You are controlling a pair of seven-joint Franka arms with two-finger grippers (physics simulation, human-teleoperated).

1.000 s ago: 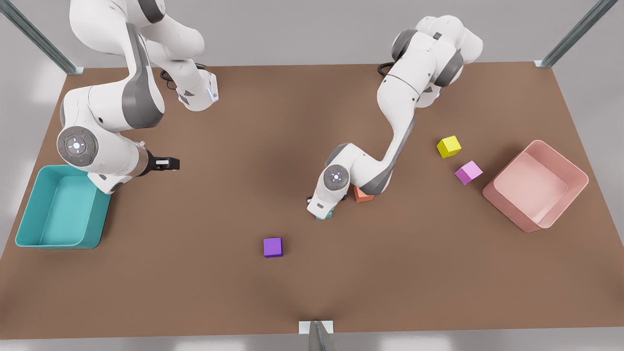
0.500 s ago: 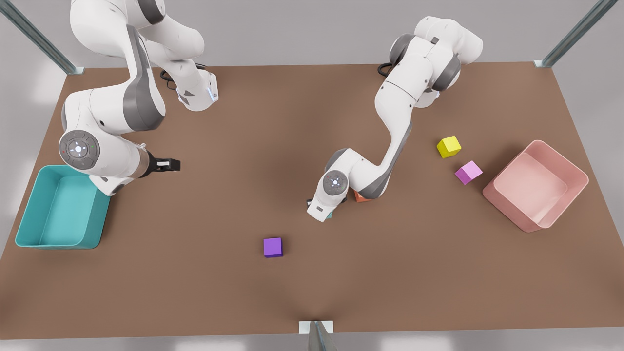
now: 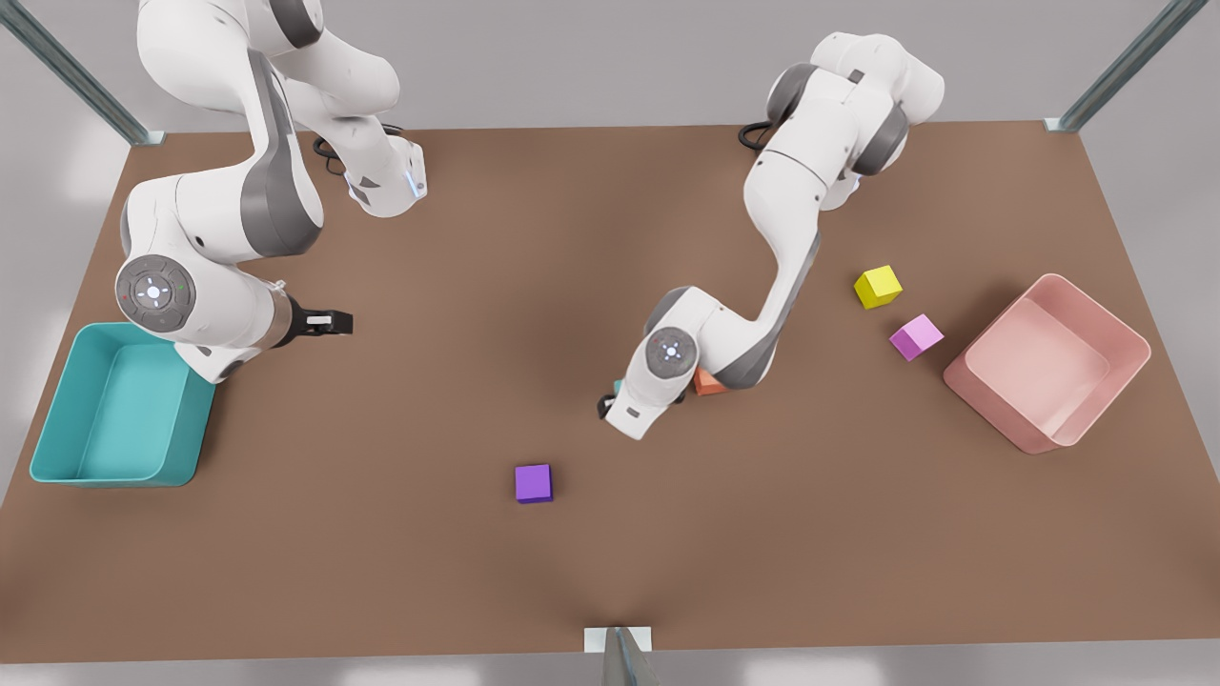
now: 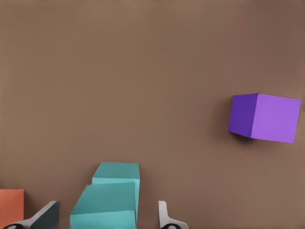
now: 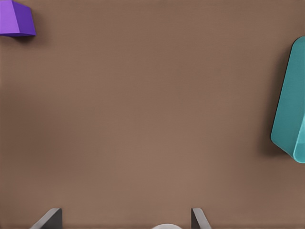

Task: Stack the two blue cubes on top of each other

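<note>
The left gripper [image 4: 104,220] was open above one blue cube [image 4: 106,206], with the second blue cube [image 4: 116,172] under that one; purple cube [image 4: 265,117] sat off at 2. The right gripper [image 3: 319,321] waited, fingers spread, by the teal bin [image 3: 57,400].

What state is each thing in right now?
nearer blue cube: beneath the left gripper
farther blue cube: lying under the nearer one
right gripper: open, waiting near the teal bin
teal bin: upright
pink bin: upright
</note>
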